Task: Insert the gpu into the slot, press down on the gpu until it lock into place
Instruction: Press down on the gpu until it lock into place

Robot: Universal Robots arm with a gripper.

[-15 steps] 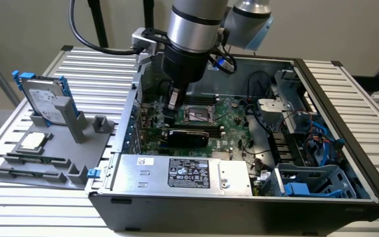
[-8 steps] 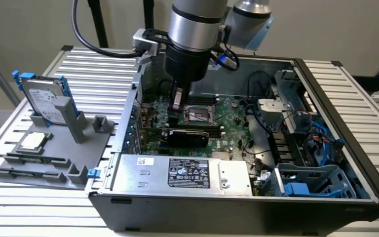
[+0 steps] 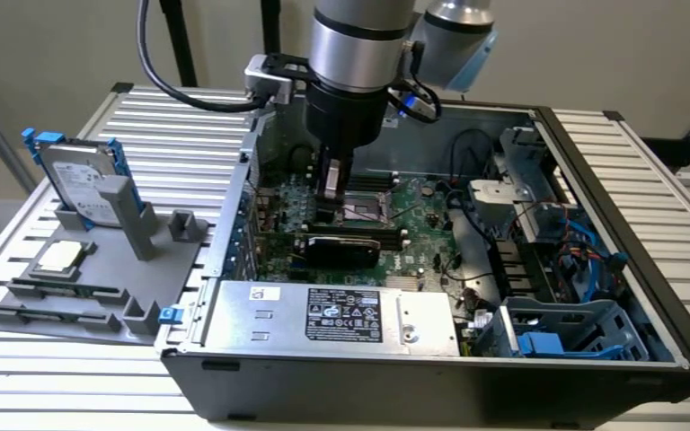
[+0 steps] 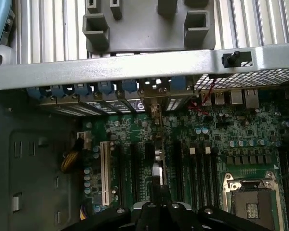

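Gripper (image 3: 334, 205) clenched, fingers together, nothing grasped as far as I can tell; it hangs inside the open computer case (image 3: 632, 296), tips just above the gpu (image 3: 339, 244), pointing down at its top edge. Contact or a hair apart, can't tell. In the wrist view the gripper (image 4: 156, 204) sits over the card seen edge-on, the gpu (image 4: 157, 166) a thin strip running away to the bracket row at the case wall. The gpu stands upright on the green motherboard (image 3: 423, 260), near-centre of the case, just far of the silver power supply (image 3: 333, 314) and on the near side of the CPU socket (image 4: 250, 199). Judgement: card looks already set in its slot, so insertion is done or nearly; this reads as the pressing stage, lock not confirmed. The slot itself is hidden under the card in both views, no blue strip visible, so seating depth and latch can't be checked. The white slot (image 4: 105, 171) and black slots beside the card are free. Outside the case, on the slatted surface (image 3: 69, 377) at the exterior view's left, a grey fixture tray (image 3: 82, 305) holds a hard drive (image 3: 82, 184) upright. Arm upper part cut off at the frame top.
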